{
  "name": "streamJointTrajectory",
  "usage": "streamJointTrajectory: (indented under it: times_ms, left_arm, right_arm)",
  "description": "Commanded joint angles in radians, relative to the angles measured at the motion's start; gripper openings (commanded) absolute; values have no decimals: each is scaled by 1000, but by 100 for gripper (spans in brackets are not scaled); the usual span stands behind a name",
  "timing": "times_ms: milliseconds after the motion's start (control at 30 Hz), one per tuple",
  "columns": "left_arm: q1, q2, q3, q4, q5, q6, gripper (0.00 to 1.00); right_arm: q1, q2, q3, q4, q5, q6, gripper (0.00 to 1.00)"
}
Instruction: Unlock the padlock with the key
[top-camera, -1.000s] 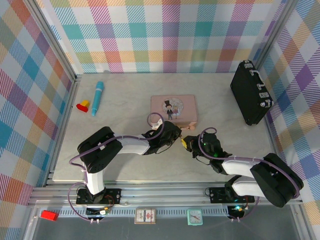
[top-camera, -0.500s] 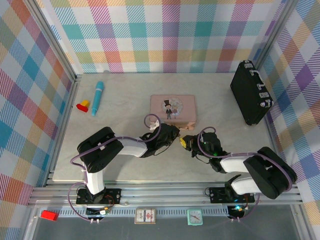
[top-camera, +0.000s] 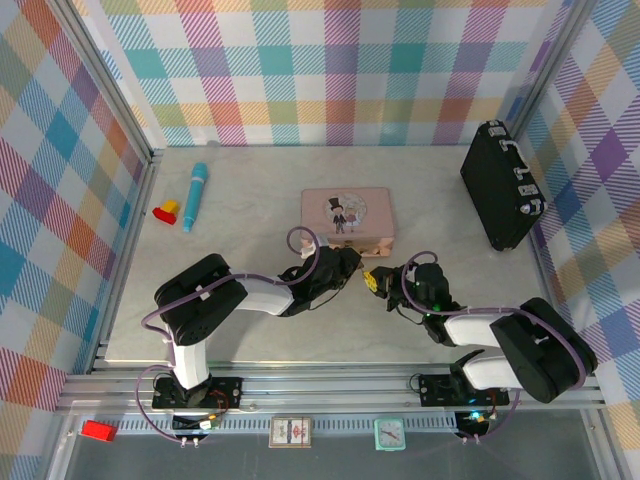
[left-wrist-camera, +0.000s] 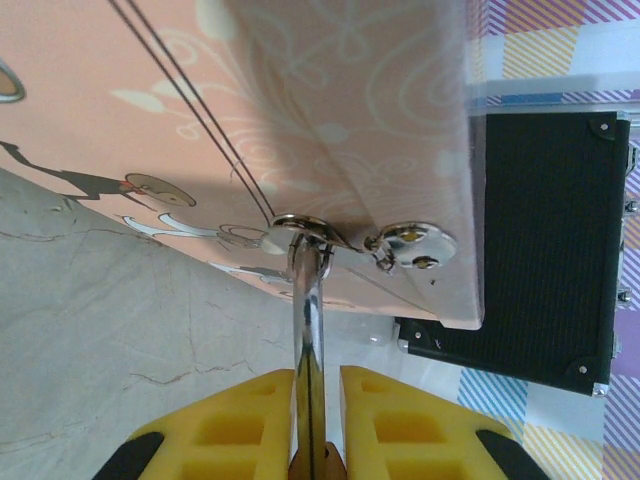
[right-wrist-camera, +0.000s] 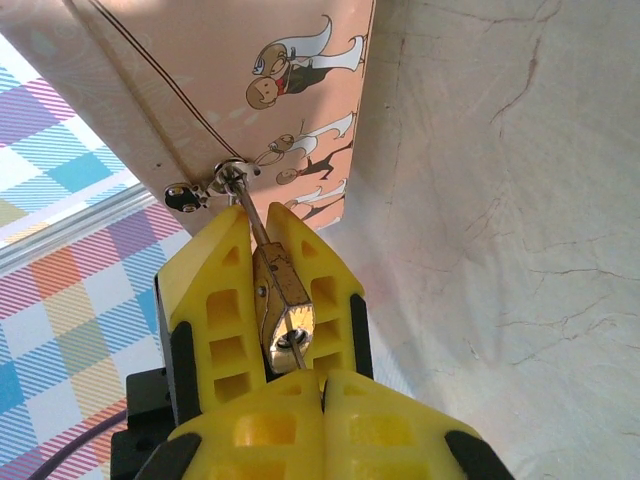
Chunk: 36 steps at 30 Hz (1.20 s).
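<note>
My right gripper (top-camera: 368, 280) has inched toward the worktop's far edge, nearer the tin (top-camera: 347, 212); my right elbow drew in.

Your top view is bright and evenly lit from above, with soft shadows on the table (top-camera: 250, 210). In your left wrist view, glare streaks the padlock (left-wrist-camera: 309, 330), and the near yellow fingers (left-wrist-camera: 400, 425) blur.
</note>
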<state>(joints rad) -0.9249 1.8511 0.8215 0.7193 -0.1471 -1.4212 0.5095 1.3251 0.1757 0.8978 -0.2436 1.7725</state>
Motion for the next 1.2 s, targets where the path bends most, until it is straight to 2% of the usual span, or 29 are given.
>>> streamJointTrajectory:
  times_ms: [0, 333, 400, 633, 800, 1033, 1167]
  left_arm:
    - [-46, -9, 17, 250, 176, 1, 0]
    - [-51, -23, 11, 219, 196, 15, 0]
    - [-51, -16, 6, 237, 201, 13, 0]
    - [-51, 29, -16, 295, 190, -7, 0]
    - [-47, 11, -19, 203, 148, 3, 0]
    - [-39, -24, -4, 99, 99, 31, 0]
    - [-37, -26, -5, 94, 86, 27, 0]
  right_arm:
    - [-15, 44, 21, 55, 43, 9, 0]
    - [-46, 115, 28, 123, 25, -33, 0]
    - [-52, 124, 33, 106, 18, -45, 0]
    - [-47, 188, 16, 213, -2, -43, 0]
    - [-7, 94, -1, 85, 48, -62, 0]
    - [64, -195, 1, -334, 197, -112, 0]
    - [76, -299, -1, -469, 233, -122, 0]
